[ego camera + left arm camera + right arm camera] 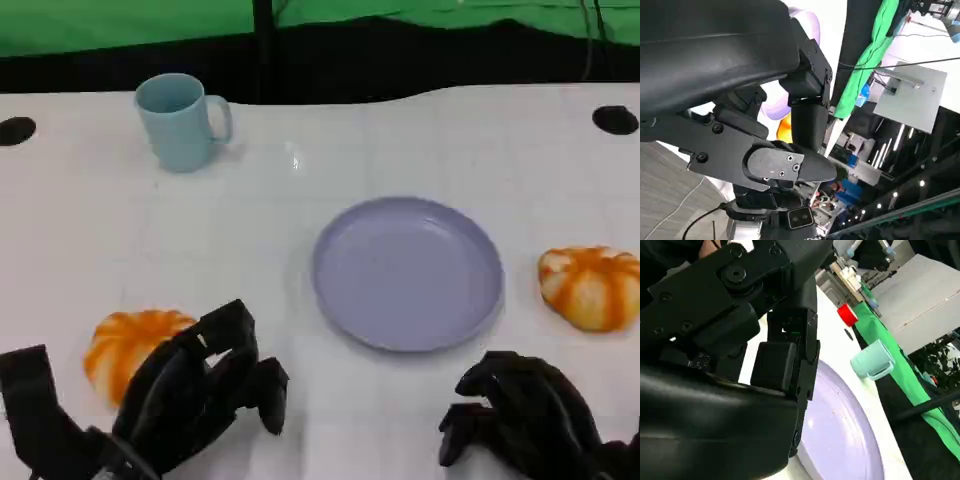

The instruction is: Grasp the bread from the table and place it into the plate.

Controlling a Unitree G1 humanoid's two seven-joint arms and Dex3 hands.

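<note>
Hovering — both hands (200, 395) (520, 415) low (fingers curled).

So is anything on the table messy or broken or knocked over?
Nothing stands out. The blue mug stands upright, the purple plate lies flat with nothing in it, and two orange pumpkin-shaped breads sit whole on the table, one beside the left hand, one right of the plate. Nothing is spilled.
</note>
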